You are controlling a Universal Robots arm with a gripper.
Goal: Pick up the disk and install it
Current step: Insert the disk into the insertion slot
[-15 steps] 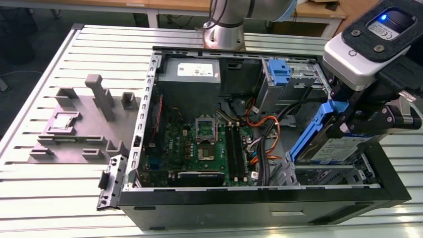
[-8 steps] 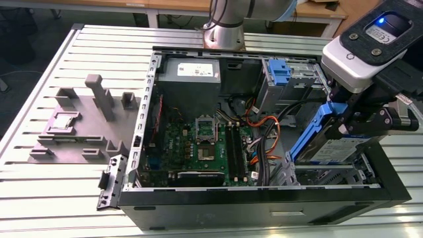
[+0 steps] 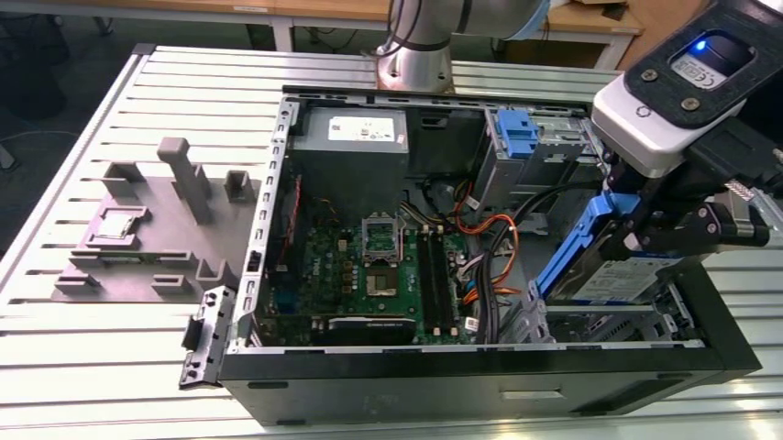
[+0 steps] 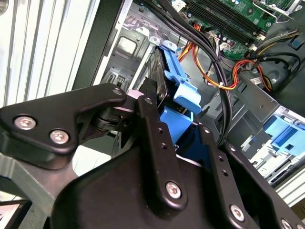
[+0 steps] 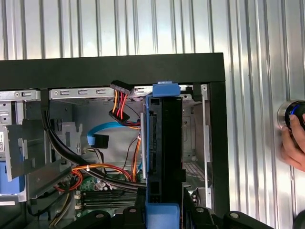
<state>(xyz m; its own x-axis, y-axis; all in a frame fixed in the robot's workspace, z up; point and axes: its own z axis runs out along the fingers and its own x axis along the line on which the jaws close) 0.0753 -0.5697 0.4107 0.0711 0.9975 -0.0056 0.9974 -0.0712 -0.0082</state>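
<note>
At four o'clock in the exterior view, inside the computer case (image 3: 490,390), the gripper (image 3: 655,240) clamps the disk (image 3: 612,280) on edge.

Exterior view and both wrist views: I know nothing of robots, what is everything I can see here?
table: one, silver, slatted, under everything
computer case: one, black, open, on the table
motherboard: one, green, on the case floor
power-supply box: one, grey with white sticker, far end of the case
bare caddy: one, blue, far end of the case, toward the exterior view's right
cables: several, orange, red and black, inside the case
fixture block: one, grey, on the table at the exterior view's left
disk: one, silver-grey in a blue bracket, on edge in the case at the exterior view's right
hand: one, a person's, over the table outside the case
arm: one, silver-grey, behind the case
gripper: one, black, shut on the disk
</note>
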